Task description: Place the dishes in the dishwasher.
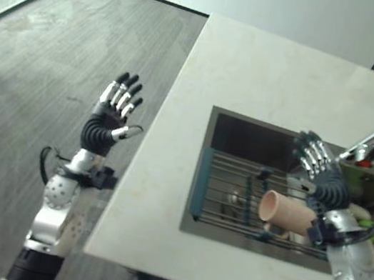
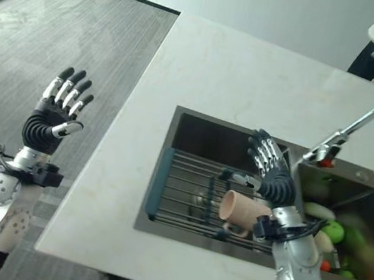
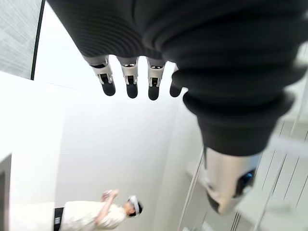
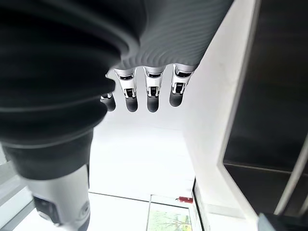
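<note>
The left hand (image 1: pixel 112 119) is raised over the floor beside the counter (image 1: pixel 255 79), fingers straight and empty. A beige cup (image 1: pixel 286 212) lies on its side on the sink rack (image 1: pixel 225 190). The right hand (image 1: pixel 322 175) is raised just above it, fingers spread, holding nothing.

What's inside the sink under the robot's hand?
In the sink a wire rack holds a tan cup lying on its side. The right hand hovers open above it. The neighbouring basin holds green fruit. The arm covers whatever lies beneath it.
</note>
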